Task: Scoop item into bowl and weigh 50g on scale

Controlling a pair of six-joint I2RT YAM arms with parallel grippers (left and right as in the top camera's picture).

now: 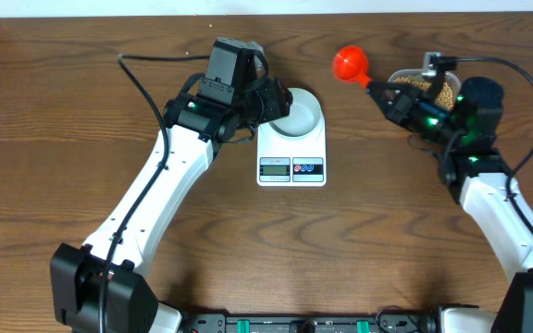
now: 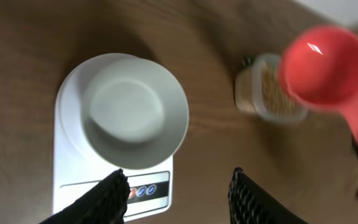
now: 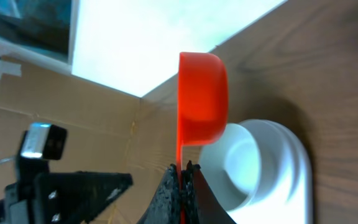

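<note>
1 scale [image 1: 291, 148]: flat on the table, display toward the robot.
1 bowl [image 1: 301, 113]: centred on the scale, empty, ready for weighing.
Beans [image 1: 424, 90]: all in the clear tub [image 2: 247, 93], right of the scale.
1 red scoop [image 1: 350, 64]: handle clamped in the right gripper [image 1: 391, 100], between tub and bowl, apparently empty.
Left gripper [image 2: 176, 193]: half open, empty, beside the bowl, probably to steady it.

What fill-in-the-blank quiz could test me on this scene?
The bowl on the scale is ____ inside.
The right gripper grips the red scoop by its ____.
The left gripper holds nothing; its jaws stand ____.
Missing words: empty; handle; open.
</note>
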